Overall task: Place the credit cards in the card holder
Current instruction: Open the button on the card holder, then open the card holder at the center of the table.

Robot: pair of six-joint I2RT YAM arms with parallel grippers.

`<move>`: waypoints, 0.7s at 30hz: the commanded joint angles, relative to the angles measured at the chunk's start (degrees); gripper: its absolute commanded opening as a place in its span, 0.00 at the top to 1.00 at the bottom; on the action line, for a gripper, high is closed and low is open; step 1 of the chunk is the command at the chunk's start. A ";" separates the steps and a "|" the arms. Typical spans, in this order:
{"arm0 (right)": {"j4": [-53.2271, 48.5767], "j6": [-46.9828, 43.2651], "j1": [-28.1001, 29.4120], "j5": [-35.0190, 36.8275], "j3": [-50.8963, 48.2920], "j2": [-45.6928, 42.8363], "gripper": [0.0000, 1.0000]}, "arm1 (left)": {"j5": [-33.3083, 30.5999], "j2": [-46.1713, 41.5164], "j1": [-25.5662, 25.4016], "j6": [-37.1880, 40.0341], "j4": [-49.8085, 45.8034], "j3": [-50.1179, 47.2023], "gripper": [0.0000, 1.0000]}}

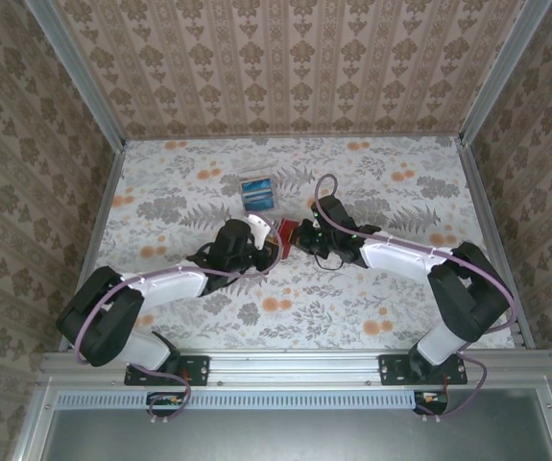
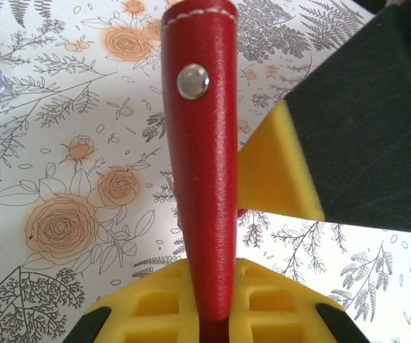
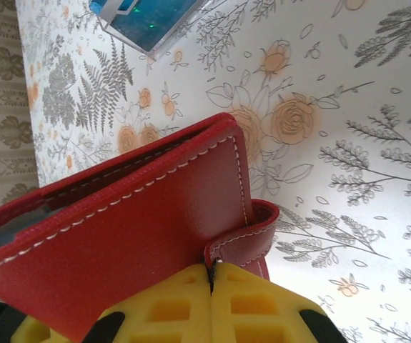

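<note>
Tabletop (image 1: 400,298), contents at this moment.
1. Card holder (image 1: 288,233): middle of the tabletop, held on edge just above the surface, between the two hands.
2. Left hand (image 1: 268,248): on the holder's left, clamped over one edge of it.
3. Right hand (image 1: 306,238): on the holder's right, pinched shut at the tab (image 3: 251,229).
4. Credit cards (image 1: 256,192): together in a clear plastic box on the tabletop, behind the holder and slightly left, apart from holder and hands.

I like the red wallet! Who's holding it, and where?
The wallet is held twice: the left gripper clamps one edge, the right gripper pinches at its tab.
</note>
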 commanded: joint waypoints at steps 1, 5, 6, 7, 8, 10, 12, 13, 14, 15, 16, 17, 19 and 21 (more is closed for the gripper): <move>-4.76 -3.57 -0.46 5.88 -0.72 -3.17 1.00 | -3.76 0.33 0.04 -1.83 0.06 1.55 1.00; -2.29 -5.02 -1.23 3.69 -3.87 -5.37 1.00 | -3.71 4.04 1.78 -4.87 -2.63 3.69 1.00; -2.14 -5.61 -1.42 2.81 -4.52 -6.20 1.00 | -3.40 5.07 2.16 -5.79 -2.56 3.95 1.00; -2.41 -6.17 -1.43 2.72 -5.20 -6.98 1.00 | -2.70 6.12 2.68 -6.75 -2.32 4.12 1.00; -2.35 -6.95 -1.51 2.92 -6.39 -8.07 1.00 | -1.38 7.17 3.12 -7.92 -2.10 4.42 1.00; -0.94 -8.36 -1.82 2.58 -8.95 -10.03 1.00 | 1.78 8.84 3.70 -9.32 -1.58 5.01 1.00; -0.58 -9.39 -2.81 0.71 -10.07 -11.01 1.00 | 2.78 9.93 3.71 -9.80 -1.19 5.68 1.00; -0.66 -10.38 -3.28 -0.36 -10.31 -11.09 1.00 | 3.39 10.34 3.66 -9.90 -0.56 5.79 1.00; -0.99 -11.23 -3.57 -1.06 -10.25 -11.09 1.00 | 4.41 10.94 3.74 -10.22 0.36 5.76 0.95; -1.42 -12.07 -3.75 -1.42 -10.17 -11.11 1.00 | 5.24 11.32 3.78 -10.61 0.98 5.71 0.86; -1.86 -12.89 -3.93 -1.86 -9.93 -11.08 1.00 | 6.25 11.49 3.78 -11.15 1.57 5.70 0.71; -2.28 -13.70 -4.13 -2.42 -9.52 -11.09 1.00 | 7.48 11.54 3.78 -11.33 2.29 5.62 0.58; -4.03 -15.32 -4.72 -4.11 -7.78 -11.09 1.00 | 8.18 11.11 3.85 -10.92 3.46 5.29 0.45; -8.00 -18.30 -5.03 -5.49 -4.99 -10.83 1.00 | 8.24 10.89 3.95 -10.11 3.56 5.24 0.39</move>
